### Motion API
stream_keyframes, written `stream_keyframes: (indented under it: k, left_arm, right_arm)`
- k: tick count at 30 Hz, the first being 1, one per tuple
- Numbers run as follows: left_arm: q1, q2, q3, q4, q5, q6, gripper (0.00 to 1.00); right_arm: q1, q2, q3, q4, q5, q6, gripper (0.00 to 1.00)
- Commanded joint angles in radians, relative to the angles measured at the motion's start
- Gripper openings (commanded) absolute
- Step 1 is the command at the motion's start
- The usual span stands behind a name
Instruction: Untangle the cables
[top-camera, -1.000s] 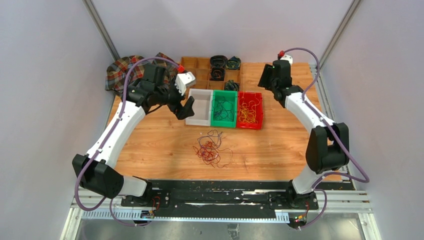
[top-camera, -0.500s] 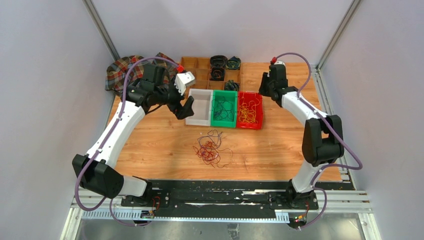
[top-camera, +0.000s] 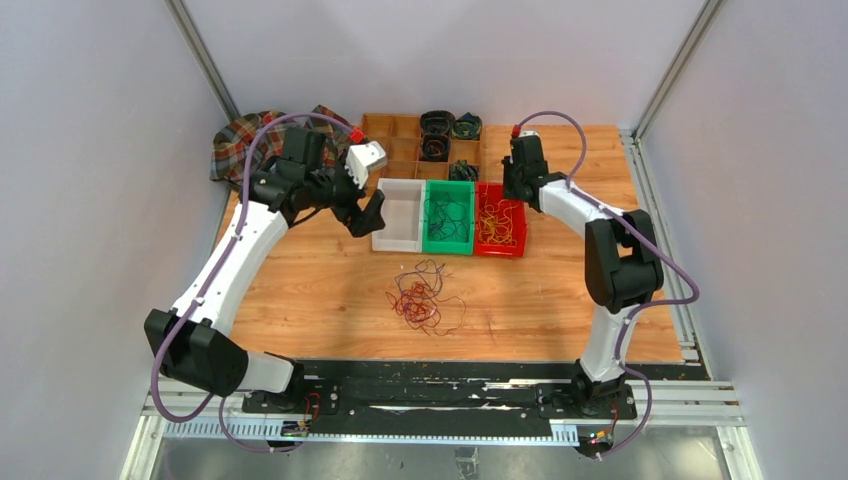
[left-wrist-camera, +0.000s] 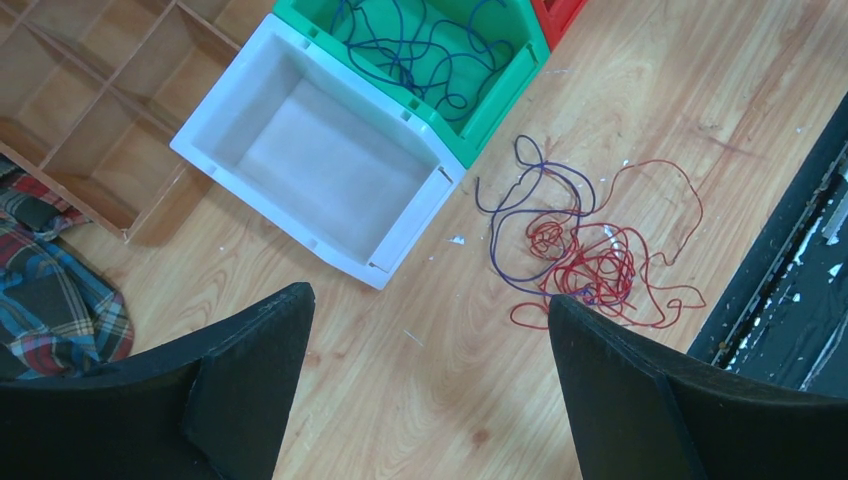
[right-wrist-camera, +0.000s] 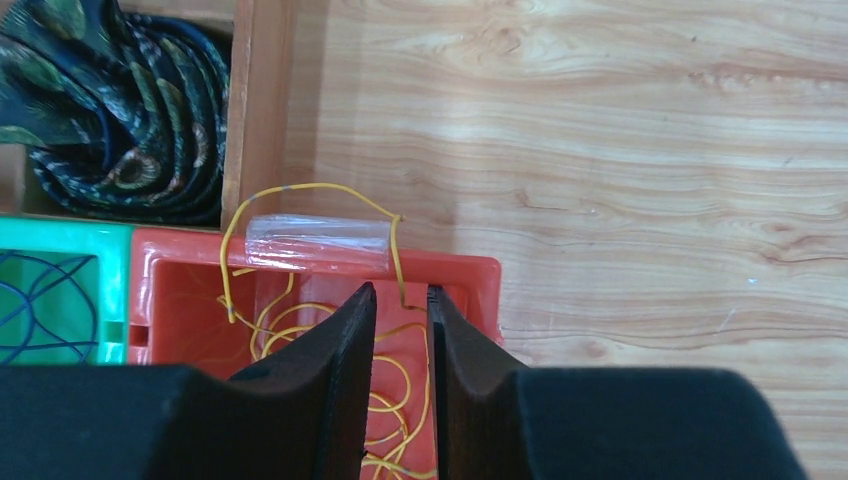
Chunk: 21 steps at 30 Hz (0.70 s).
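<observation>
This is a robotics lab, set up as a closed test cell. Two white-and-black robot arms, the left arm (top-camera: 235, 250) and the right arm (top-camera: 572, 205), are bolted to a black base plate (top-camera: 440, 392) at the near edge of a wooden desk (top-camera: 560, 290). Plain pale panels (top-camera: 90, 150) on metal posts (top-camera: 205, 60) wall the desk in on three sides. On it stand a white bin (top-camera: 398, 215), a green bin (top-camera: 447, 247) and a red bin (top-camera: 499, 251) in a row, with a wooden divided tray (top-camera: 395, 135) behind them and a tangle of cables (top-camera: 425, 300) in front.

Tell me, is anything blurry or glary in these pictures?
Top external: even light, sharp, no glare. Left wrist: the left gripper is a dark, featureless shape, the cables crisp. Right wrist: the table shows a washed, pale patch, and a clear plastic strip glints.
</observation>
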Motion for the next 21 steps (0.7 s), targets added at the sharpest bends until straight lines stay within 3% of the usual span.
stream_keyframes:
  k: [1,8,14,21]
  left_arm:
    - [0.016,-0.021,-0.004,0.016,0.021,0.021,0.91]
    - [0.027,-0.016,-0.002,0.015,0.032,0.021,0.91]
    - [0.033,-0.019,-0.009,0.017,0.036,0.024,0.91]
    - [0.038,-0.022,-0.008,0.018,0.043,0.019,0.91]
  right_arm:
    - [0.021,0.046,0.044,-0.048,0.039,-0.031,0.25]
    - [0.035,0.070,0.053,-0.050,0.053,-0.040,0.24]
    - [0.042,0.073,0.054,-0.040,0.081,-0.046,0.02]
    - [0.047,-0.019,0.005,0.055,0.054,-0.047,0.01]
